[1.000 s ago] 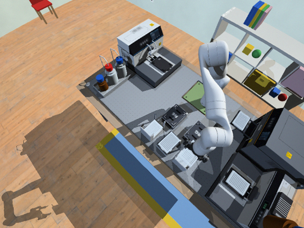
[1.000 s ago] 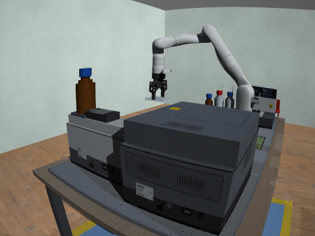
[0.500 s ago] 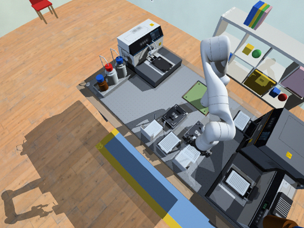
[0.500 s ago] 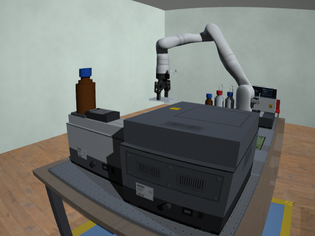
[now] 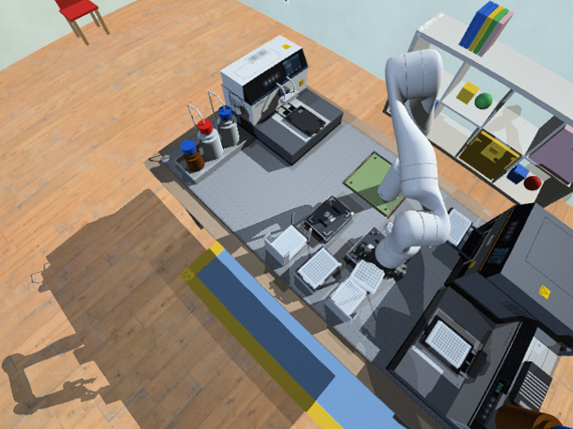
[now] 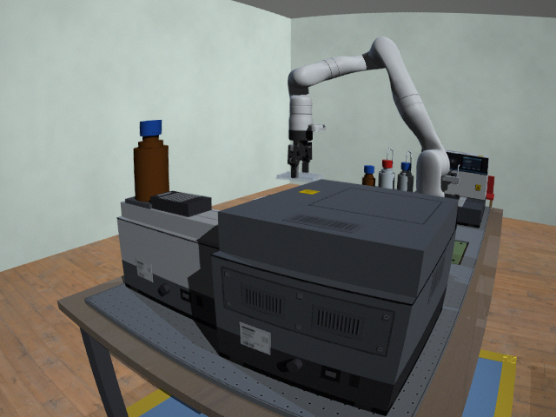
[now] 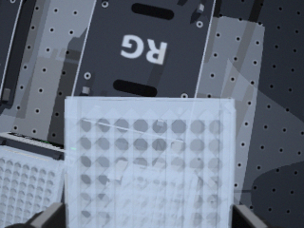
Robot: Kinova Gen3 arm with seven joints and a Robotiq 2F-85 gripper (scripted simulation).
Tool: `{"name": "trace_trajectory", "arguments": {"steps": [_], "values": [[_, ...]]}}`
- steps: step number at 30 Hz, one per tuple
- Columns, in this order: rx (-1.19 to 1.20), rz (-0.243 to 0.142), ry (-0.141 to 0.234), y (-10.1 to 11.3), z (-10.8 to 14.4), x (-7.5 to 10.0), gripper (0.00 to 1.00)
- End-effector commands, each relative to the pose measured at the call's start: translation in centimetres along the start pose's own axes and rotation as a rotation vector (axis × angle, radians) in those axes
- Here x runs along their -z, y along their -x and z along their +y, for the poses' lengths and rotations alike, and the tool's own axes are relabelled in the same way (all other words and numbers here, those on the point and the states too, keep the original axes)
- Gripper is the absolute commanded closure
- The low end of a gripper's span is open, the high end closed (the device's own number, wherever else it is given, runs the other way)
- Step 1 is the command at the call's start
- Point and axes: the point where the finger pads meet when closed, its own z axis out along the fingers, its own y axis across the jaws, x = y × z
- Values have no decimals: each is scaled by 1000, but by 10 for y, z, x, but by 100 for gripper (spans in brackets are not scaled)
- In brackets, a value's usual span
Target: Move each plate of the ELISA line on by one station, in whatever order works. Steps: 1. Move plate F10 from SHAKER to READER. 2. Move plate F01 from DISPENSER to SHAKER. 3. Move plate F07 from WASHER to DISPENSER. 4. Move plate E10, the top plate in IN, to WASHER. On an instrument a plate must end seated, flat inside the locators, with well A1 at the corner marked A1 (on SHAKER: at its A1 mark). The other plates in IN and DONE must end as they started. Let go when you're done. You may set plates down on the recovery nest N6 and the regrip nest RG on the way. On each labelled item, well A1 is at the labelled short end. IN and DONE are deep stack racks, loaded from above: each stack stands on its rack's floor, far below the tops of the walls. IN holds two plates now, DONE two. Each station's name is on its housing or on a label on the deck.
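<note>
My gripper (image 6: 299, 168) hangs over the middle of the deck and is shut across the width of a white well plate (image 6: 299, 176), holding it flat in the air. In the wrist view the plate (image 7: 149, 163) fills the lower frame between my two fingers. Its label is not readable. Below it lies the dark regrip nest RG (image 7: 142, 47), empty. In the overhead view the held plate (image 5: 366, 276) shows beside my arm's forearm. The washer's nest (image 5: 305, 120) at the far end is empty.
Other white plates sit in the racks (image 5: 288, 241), (image 5: 318, 267), (image 5: 347, 297), in the near instrument (image 5: 448, 342) and behind my arm (image 5: 459, 225). A plate edge shows at the wrist view's lower left (image 7: 28, 185). Bottles (image 5: 209, 138) stand by the washer. A dark nest (image 5: 328, 217) stands on the deck.
</note>
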Motion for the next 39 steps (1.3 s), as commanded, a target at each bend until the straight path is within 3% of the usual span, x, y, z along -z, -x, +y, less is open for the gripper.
{"name": "trace_trajectory", "arguments": {"steps": [1, 11, 39], "values": [[48, -3, 2, -13, -3, 1, 6], [49, -3, 2, -39, -8, 1, 6], [249, -3, 1, -96, -69, 0, 6]]}}
